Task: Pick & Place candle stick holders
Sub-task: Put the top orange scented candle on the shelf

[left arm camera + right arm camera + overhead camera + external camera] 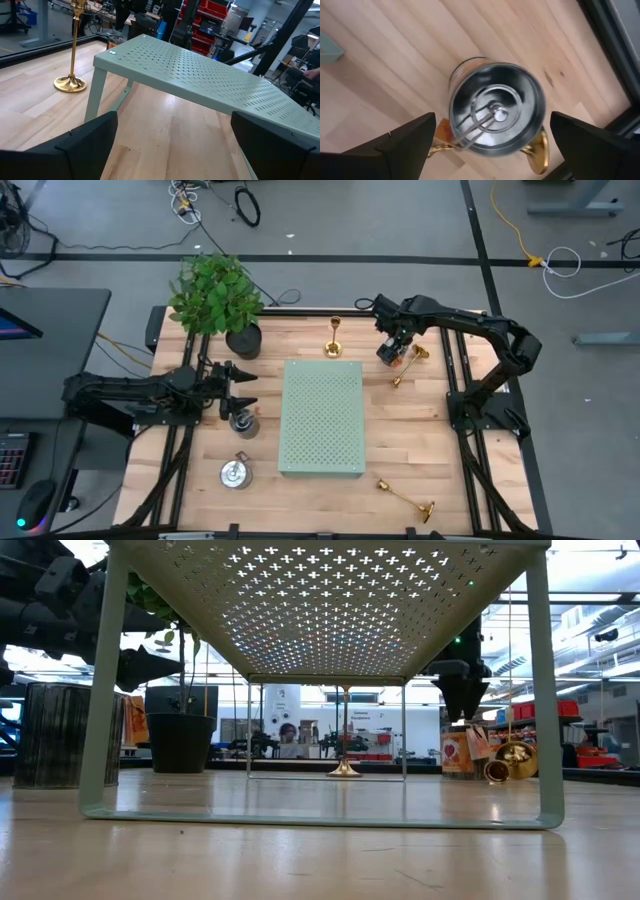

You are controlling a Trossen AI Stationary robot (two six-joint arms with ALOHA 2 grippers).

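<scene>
brass candle stick holder (408,366) lying flat just below right gripper (391,352), stem angled away; fingers spread wide, empty. left gripper (243,386) wide too, farther off.

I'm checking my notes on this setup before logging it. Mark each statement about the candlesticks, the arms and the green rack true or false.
1. One candlestick stands upright behind the green rack. True.
2. All three candlesticks stand upright. False: the one by the right gripper and the one at the table's front right lie on their sides.
3. The left gripper holds a candlestick. False: it is open and empty.
4. A potted plant stands at the back left. True.
</scene>
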